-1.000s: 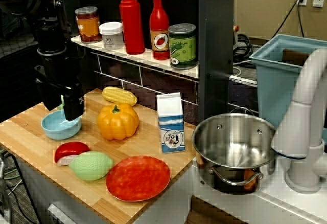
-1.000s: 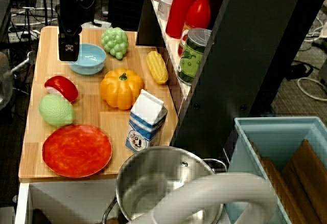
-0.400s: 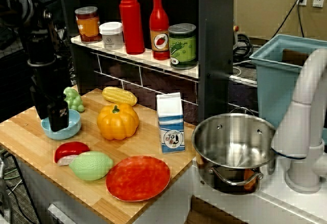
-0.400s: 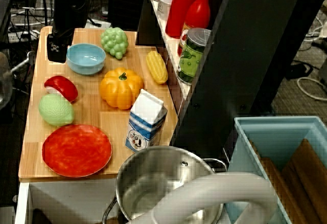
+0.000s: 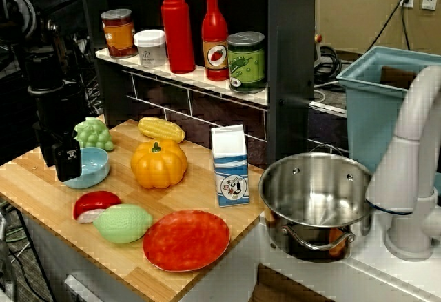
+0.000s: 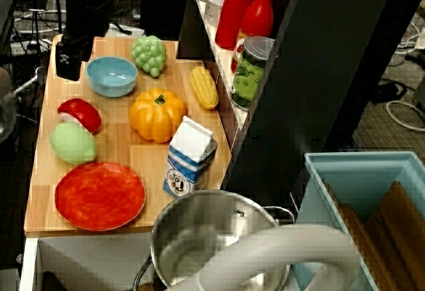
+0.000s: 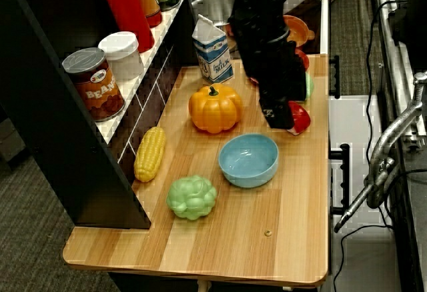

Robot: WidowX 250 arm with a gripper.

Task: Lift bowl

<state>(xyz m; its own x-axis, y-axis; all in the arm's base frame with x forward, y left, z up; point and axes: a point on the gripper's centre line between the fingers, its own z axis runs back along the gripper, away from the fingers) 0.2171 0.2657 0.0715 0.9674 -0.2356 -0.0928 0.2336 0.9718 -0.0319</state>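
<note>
The small light blue bowl sits upright and empty on the wooden counter, between the green grapes and the red-and-white toy; it also shows in the overhead view and the side view. My black gripper hangs just beside the bowl's rim, on the side toward the counter's outer edge, as the overhead view and the side view also show. Its two fingers are wide open and hold nothing. The bowl rests on the counter.
An orange pumpkin, corn, green grapes, a red-and-white toy, a green lime-like fruit, a red plate and a milk carton share the counter. A steel pot stands to the right. Bottles and cans line the shelf.
My gripper has moved from above the bowl out past its rim toward the counter's outer edge, uncovering the grapes. The bowl has not moved.
</note>
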